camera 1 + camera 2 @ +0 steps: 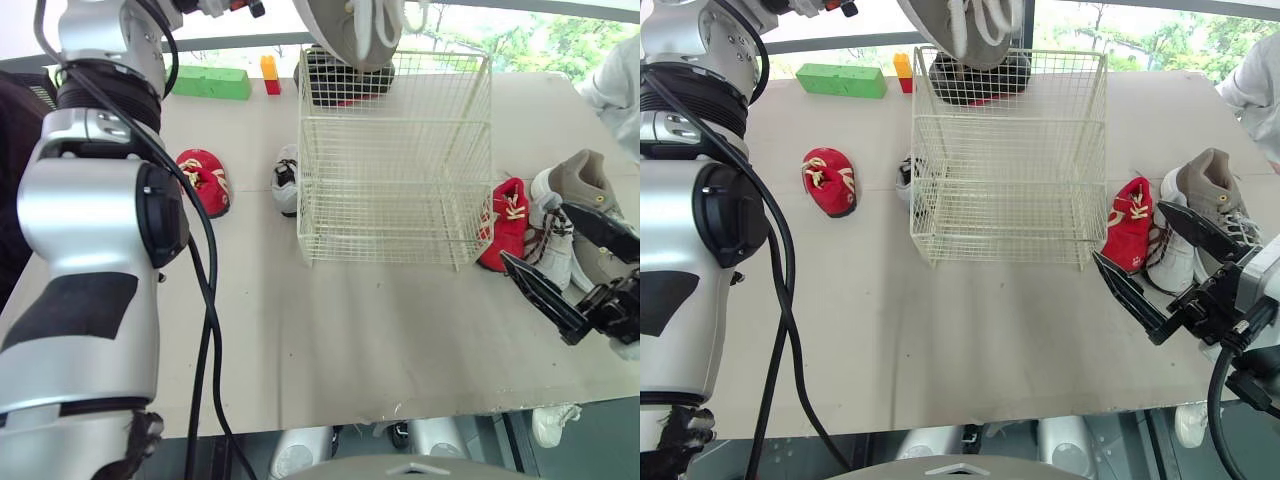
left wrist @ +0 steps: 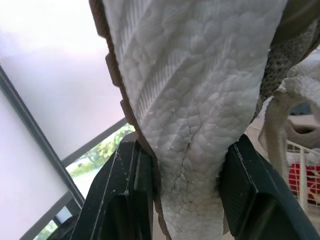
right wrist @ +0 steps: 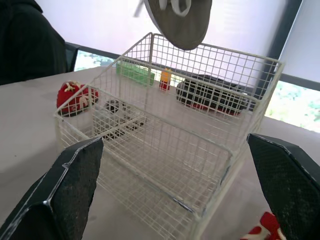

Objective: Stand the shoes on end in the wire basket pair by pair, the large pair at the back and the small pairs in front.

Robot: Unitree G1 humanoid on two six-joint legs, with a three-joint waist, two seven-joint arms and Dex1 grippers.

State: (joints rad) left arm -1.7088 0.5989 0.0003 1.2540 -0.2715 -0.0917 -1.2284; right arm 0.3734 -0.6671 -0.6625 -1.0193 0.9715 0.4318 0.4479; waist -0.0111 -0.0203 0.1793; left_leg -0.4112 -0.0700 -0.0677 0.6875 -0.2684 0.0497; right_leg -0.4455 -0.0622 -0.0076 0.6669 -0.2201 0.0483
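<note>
The large grey sneaker [image 1: 350,30] is held end-down above the back of the empty wire basket [image 1: 390,230] by the left gripper [image 2: 185,150], clamped across its sole — presumably for lowering upright. The right gripper [image 1: 537,234] is spread wide and empty beside the small red shoe [image 1: 508,222] — likely next.

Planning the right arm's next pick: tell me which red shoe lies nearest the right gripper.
The red shoe right of the wire basket, beside the white sneaker, just before the right gripper. The other red shoe lies left of the basket.
</note>
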